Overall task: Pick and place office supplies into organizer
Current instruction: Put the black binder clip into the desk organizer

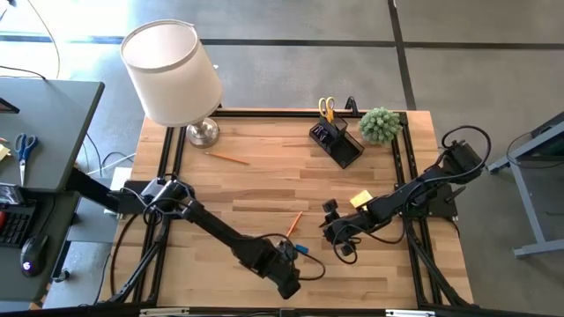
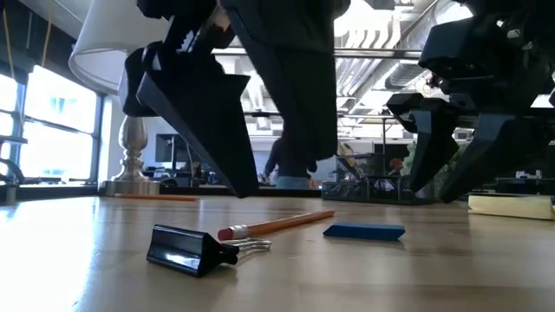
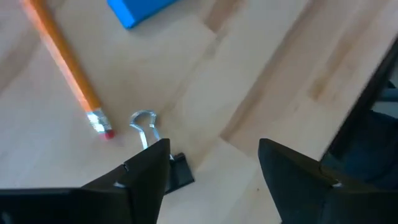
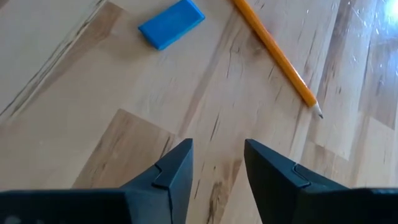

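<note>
Binder clip (image 3: pixel 163 163) flat on table (image 1: pixel 264 180), beside pencil (image 3: pixel 65 62) and eraser (image 3: pixel 142 10). Left gripper (image 3: pixel 214 171) low over clip, fingers wide apart, empty. Right gripper (image 4: pixel 217 163) nearby, part open, empty. Clip likely light, stiff, slippery; best pinched across black body, not wire loops.

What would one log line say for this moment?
left gripper: open, over binder clip | right gripper: open, empty, above table | eraser, pencil: loose | organizer: far side

Right wrist view: eraser, pencil, bare wood.
Blue eraser (image 4: pixel 171 23) flat on the wooden table (image 4: pixel 74 112); orange pencil (image 4: pixel 277 53) apart beside it; right gripper (image 4: pixel 217 165) apparently empty, fingers parted.
</note>
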